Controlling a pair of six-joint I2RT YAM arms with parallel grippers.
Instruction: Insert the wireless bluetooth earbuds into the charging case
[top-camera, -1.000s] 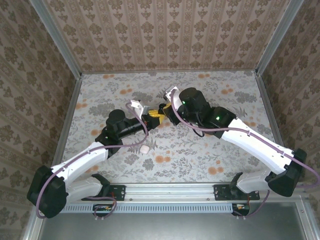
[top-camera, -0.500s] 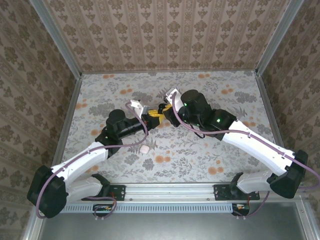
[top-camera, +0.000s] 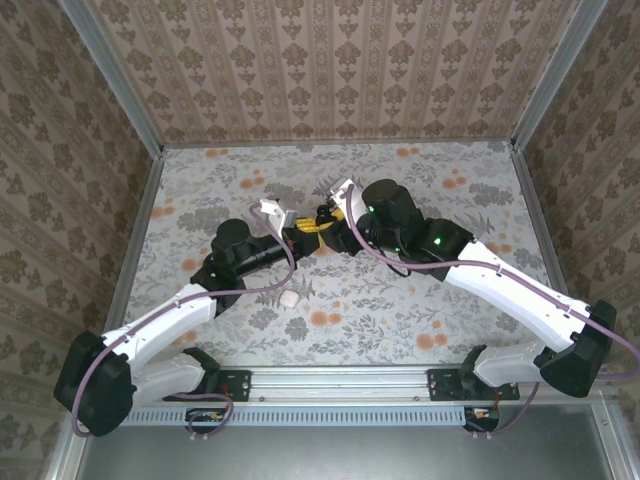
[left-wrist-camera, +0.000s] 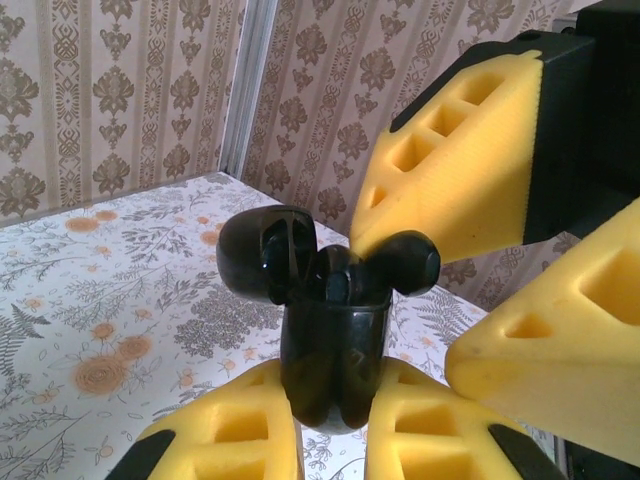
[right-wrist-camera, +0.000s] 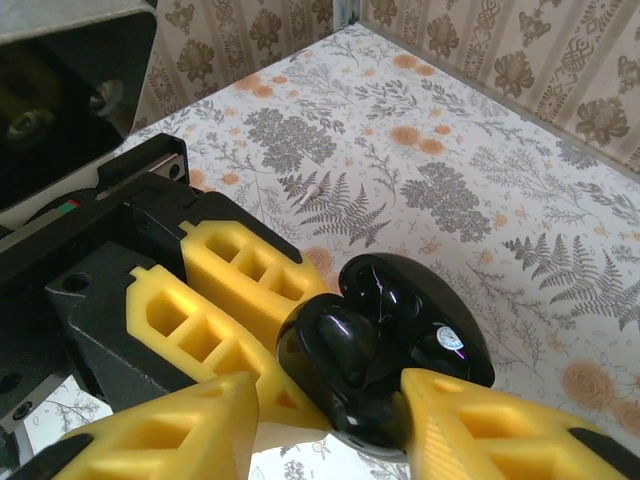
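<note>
My left gripper (left-wrist-camera: 335, 425) is shut on the charging case (left-wrist-camera: 333, 350), a glossy black case held upright above the table with its lid (left-wrist-camera: 265, 250) swung open. One black earbud (left-wrist-camera: 402, 262) sticks out of the case's top and touches the upper finger of my right gripper (left-wrist-camera: 415, 300). That gripper's yellow jaws stand apart on either side of the case. In the right wrist view an earbud (right-wrist-camera: 345, 345) lies in the case (right-wrist-camera: 400, 400), between the spread fingers of my right gripper (right-wrist-camera: 330, 390). From above, the left gripper (top-camera: 299, 238) and the right gripper (top-camera: 322, 222) meet at the table's middle.
A small white rounded pebble-like object (top-camera: 290, 297) lies on the floral table (top-camera: 450, 190) just in front of the left forearm. Patterned walls and metal rails close in the back and both sides. Both arms reach in from the near edge.
My right gripper's jaws have spread apart around the case. The left gripper still holds the case in the same place. Both arms have barely moved.
</note>
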